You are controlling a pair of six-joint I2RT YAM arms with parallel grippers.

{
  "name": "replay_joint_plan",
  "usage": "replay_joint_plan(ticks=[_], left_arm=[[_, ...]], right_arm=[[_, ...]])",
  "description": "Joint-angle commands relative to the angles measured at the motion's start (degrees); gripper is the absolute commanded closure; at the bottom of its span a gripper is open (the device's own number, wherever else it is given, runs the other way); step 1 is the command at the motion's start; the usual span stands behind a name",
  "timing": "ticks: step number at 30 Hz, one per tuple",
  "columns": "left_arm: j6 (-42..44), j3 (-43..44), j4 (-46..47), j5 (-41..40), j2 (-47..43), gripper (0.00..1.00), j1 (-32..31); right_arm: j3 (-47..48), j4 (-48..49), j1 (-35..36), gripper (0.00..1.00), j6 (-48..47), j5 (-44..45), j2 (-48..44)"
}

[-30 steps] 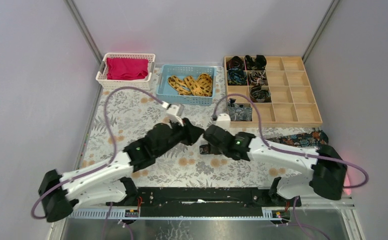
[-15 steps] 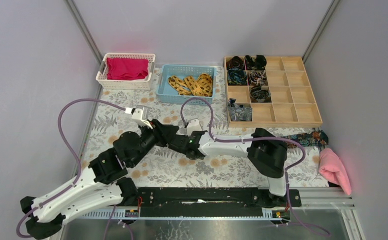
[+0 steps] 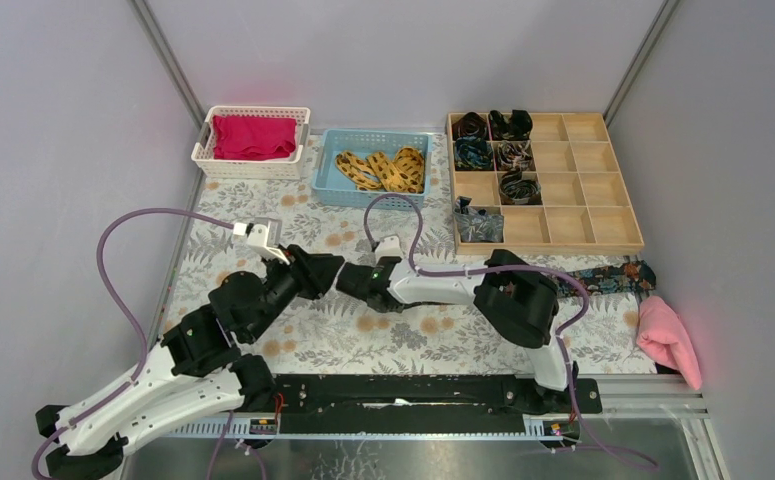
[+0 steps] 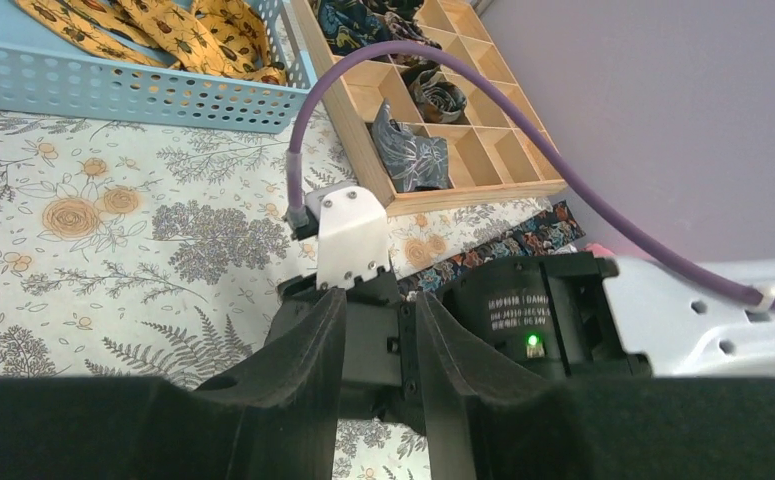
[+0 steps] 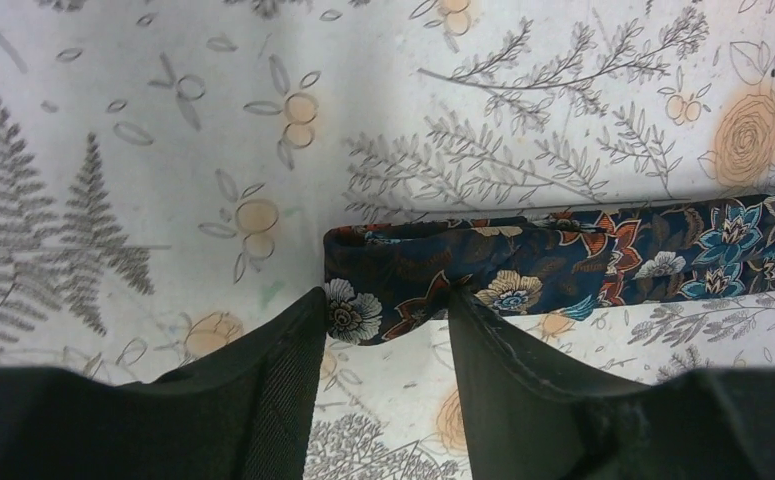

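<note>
A dark blue floral tie [image 3: 613, 275] lies across the patterned tablecloth, running from the right edge under the right arm. In the right wrist view its folded end [image 5: 523, 260] sits right at the fingertips of my right gripper [image 5: 383, 300], which is open and straddles that end from above. My left gripper [image 4: 378, 300] is open too, and its fingers frame the right arm's black wrist housing [image 4: 543, 310]. From above, the left gripper [image 3: 325, 272] and right gripper [image 3: 348, 283] are nearly tip to tip at the table's middle left.
At the back stand a white basket [image 3: 248, 166] of red cloth, a blue basket [image 3: 368, 200] of yellow ties and a wooden divided tray [image 3: 583, 190] with rolled ties in its left cells. A pink cloth [image 3: 668, 340] lies at the right edge.
Both grippers have shifted left from the table's centre. The right arm moved down and leftward, uncovering the pink cloth; the left arm drew back.
</note>
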Motion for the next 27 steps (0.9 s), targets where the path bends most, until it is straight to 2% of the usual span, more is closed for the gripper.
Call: replay_joint_plan(ticks=[1, 4, 9, 13, 21, 27], left_arm=[[0.78, -0.56, -1.03, -0.33, -0.63, 0.61, 0.46], [0.90, -0.44, -0.74, 0.29, -0.75, 0.61, 0.46], [1.19, -0.11, -0.30, 0.63, -0.58, 0.62, 0.45], [1.15, -0.62, 0.10, -0.09, 0.60, 0.64, 0.46], [1.00, -0.93, 1.84, -0.34, 4.16, 0.67, 0.46], [0.84, -1.70, 3.97, -0.06, 6.39, 0.69, 0.46]], right_arm=[[-4.32, 2.62, -3.08, 0.50, 1.53, -4.03, -0.56], [-5.83, 3.83, -4.22, 0.67, 0.65, -6.49, -1.18], [-8.44, 7.79, -4.95, 0.80, -0.95, -9.06, -3.87], [-11.43, 14.47, -4.93, 0.83, -3.44, -12.47, -9.11], [-18.90, 28.18, -5.13, 0.85, -7.09, -23.25, -21.62], [-27.22, 36.66, -9.05, 0.84, -7.08, -32.48, -28.80]])
